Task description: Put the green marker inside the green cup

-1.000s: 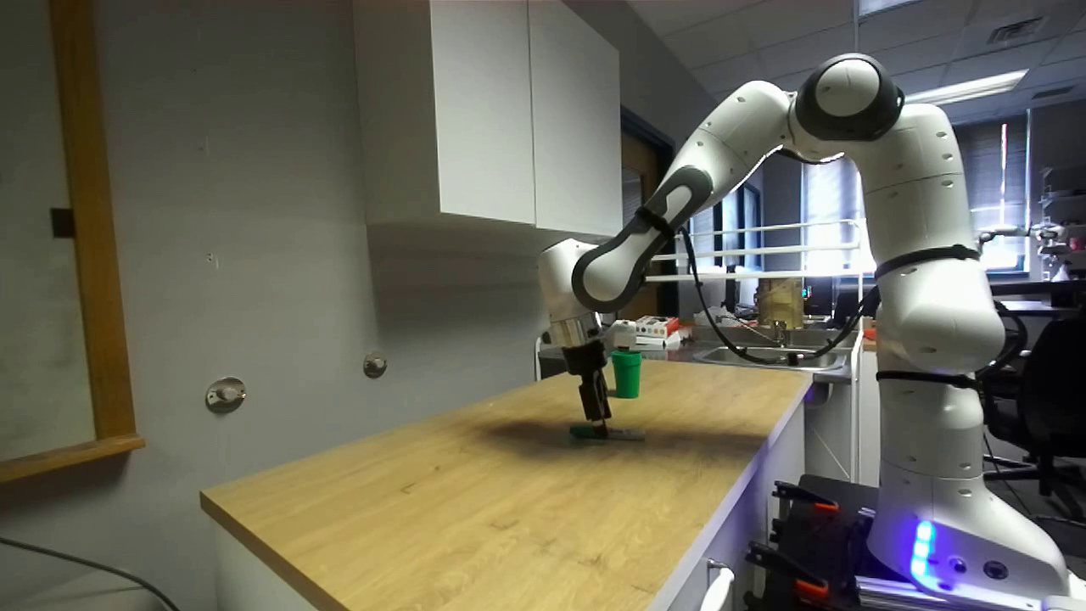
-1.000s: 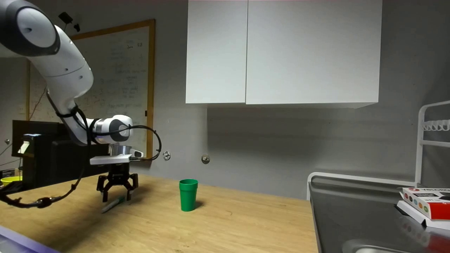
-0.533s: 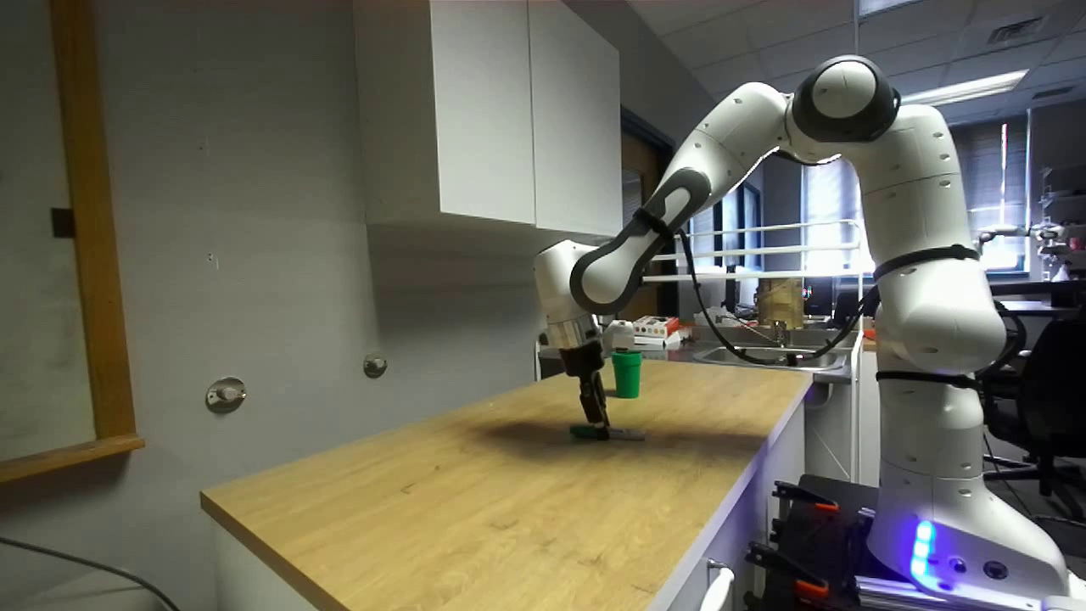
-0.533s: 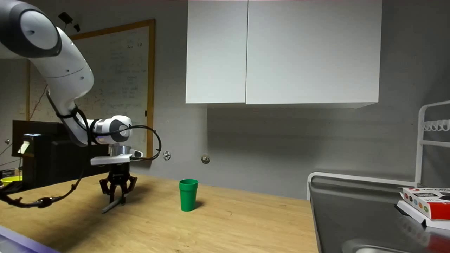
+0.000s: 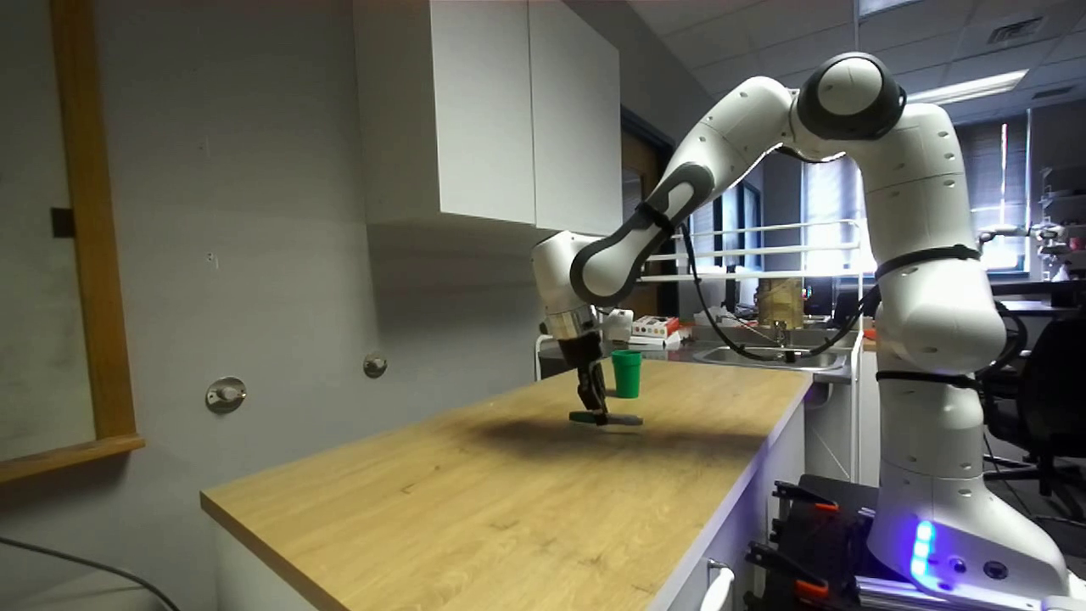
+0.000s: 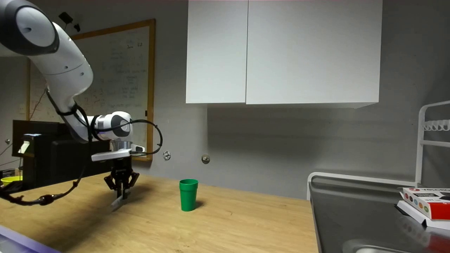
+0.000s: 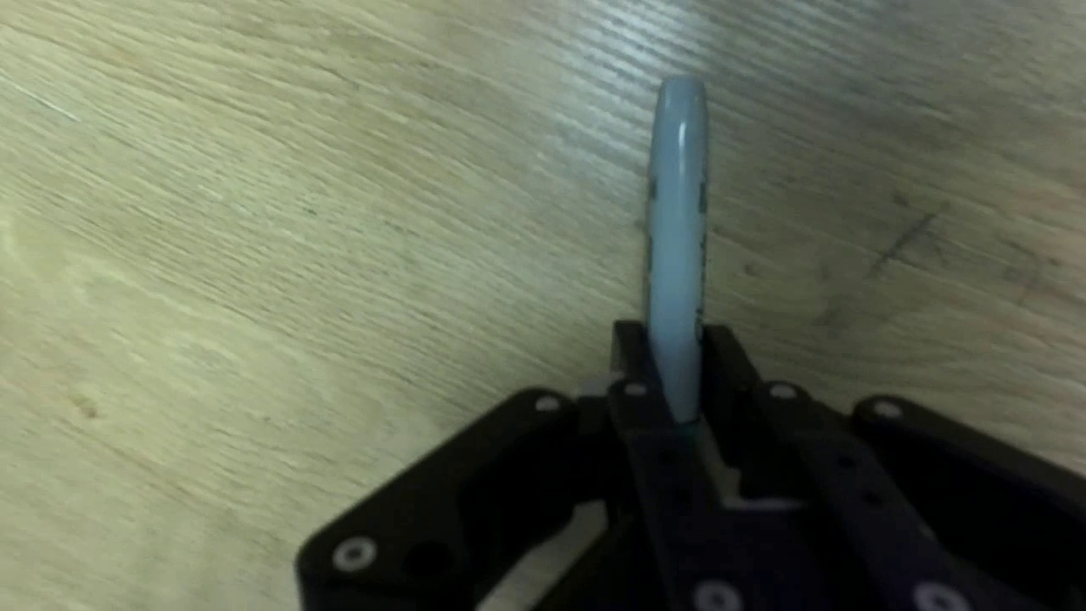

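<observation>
Wrist view: the green marker point(image 7: 679, 221) is pinched by the tool point(image 7: 674, 339); upending is needed over the green cup point(image 6: 188, 196) before release.

Grey wall point(image 6: 263, 147), white cabinet point(image 6: 313, 52) mounted high — wood-framed whiteboard point(image 6: 119, 77) — bright windows point(image 5: 827, 193).

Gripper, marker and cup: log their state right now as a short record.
gripper: shut on the green marker
marker pose: roughly level, gripped near its middle
marker height: seemingly just above the wooden countertop
green cup: upright on the countertop, apart from gripper and marker
cup interior: bottom hidden in both exterior views
task status: marker held, not yet in the cup
</observation>
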`<state>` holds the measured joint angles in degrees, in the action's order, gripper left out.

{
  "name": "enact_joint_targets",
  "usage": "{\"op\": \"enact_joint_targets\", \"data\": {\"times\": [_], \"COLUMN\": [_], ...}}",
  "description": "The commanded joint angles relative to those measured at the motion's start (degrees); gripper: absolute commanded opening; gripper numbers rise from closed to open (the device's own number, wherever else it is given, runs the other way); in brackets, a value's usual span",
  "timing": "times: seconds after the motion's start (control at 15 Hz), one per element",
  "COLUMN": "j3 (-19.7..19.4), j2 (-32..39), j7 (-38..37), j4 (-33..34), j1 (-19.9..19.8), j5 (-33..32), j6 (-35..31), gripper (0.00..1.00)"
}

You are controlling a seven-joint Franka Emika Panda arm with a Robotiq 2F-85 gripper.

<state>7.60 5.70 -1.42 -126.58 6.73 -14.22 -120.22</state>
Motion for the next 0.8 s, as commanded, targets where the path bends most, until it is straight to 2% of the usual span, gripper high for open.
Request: {"op": "enact_joint_targets", "data": {"times": [0.0, 0.4, 0.73], "j3": [-0.8, -1.2, -2.2], "j2": [-5.0, -12.5, -15.5], "j7": [-10.4, -24.4, -34.7], "j4": [0.1, 0.0, 1.3], "j1": [0.6, -1.5, -5.7], "j5": [-1.3, -0.6, -1.5], "j6": [2.6, 3.7, 3.5], "gripper": [0.06, 0.07, 0.06]}}
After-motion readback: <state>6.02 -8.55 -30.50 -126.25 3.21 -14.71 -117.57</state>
